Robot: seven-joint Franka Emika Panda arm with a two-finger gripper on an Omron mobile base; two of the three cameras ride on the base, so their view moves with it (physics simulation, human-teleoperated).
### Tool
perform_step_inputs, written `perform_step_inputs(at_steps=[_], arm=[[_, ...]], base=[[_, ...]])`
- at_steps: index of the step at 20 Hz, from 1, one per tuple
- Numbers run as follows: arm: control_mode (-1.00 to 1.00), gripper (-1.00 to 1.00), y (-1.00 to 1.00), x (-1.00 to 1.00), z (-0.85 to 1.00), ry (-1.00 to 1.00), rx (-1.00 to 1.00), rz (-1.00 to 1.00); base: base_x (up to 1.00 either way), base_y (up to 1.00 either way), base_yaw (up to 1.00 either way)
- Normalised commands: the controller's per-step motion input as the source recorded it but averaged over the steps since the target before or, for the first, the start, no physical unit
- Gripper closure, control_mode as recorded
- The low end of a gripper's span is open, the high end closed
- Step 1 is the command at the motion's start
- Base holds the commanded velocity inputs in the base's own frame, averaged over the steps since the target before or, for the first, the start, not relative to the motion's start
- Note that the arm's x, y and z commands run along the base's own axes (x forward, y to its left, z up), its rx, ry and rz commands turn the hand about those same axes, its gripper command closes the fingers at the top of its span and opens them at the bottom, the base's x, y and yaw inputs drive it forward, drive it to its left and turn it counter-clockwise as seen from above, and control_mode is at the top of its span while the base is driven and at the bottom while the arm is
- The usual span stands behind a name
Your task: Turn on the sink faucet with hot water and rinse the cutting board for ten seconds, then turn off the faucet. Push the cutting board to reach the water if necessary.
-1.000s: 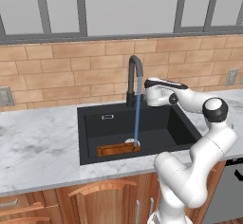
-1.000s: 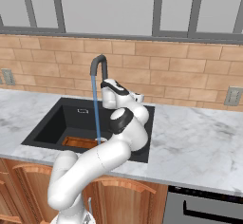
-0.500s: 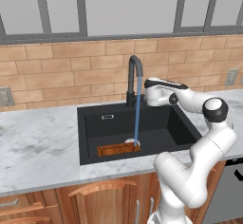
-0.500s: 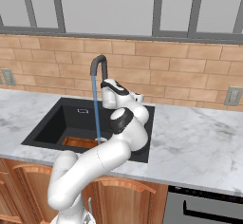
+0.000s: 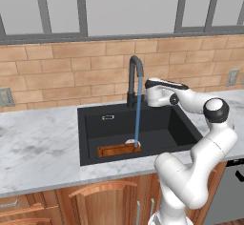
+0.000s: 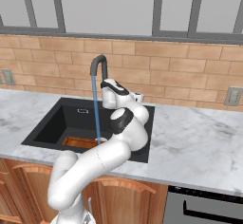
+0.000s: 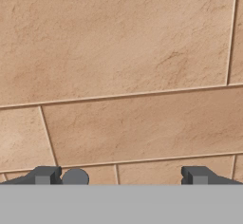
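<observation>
Cutting board [image 5: 116, 149] lies flat at front of sink [image 5: 164, 133], long axis left-right along front wall. Water [image 5: 137, 112] falls straight from sink faucet [image 5: 134, 80] onto board's right end. My gripper [image 7: 121, 176] faces brick wall [image 7: 123, 76] beside faucet base, fingers wide apart, gripping nothing.

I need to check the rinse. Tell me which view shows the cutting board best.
The left base view: the whole cutting board is in sight. In the right base view the sink rim hides part of it.
</observation>
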Motion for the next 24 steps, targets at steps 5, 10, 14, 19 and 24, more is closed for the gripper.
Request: perform_step_inputs(at_steps=[5,10,14,19,24], arm=[[-1.0,-1.0,0.0,0.0,0.0,0.0,0.0,0.0],[-1.0,-1.0,0.0,0.0,0.0,0.0,0.0,0.0],[-1.0,-1.0,0.0,0.0,0.0,0.0,0.0,0.0],[-1.0,-1.0,0.0,0.0,0.0,0.0,0.0,0.0],[-1.0,-1.0,0.0,0.0,0.0,0.0,0.0,0.0]], base=[[0.0,0.0,0.0],[0.0,0.0,0.0],[0.0,0.0,0.0],[0.0,0.0,0.0],[0.0,0.0,0.0]])
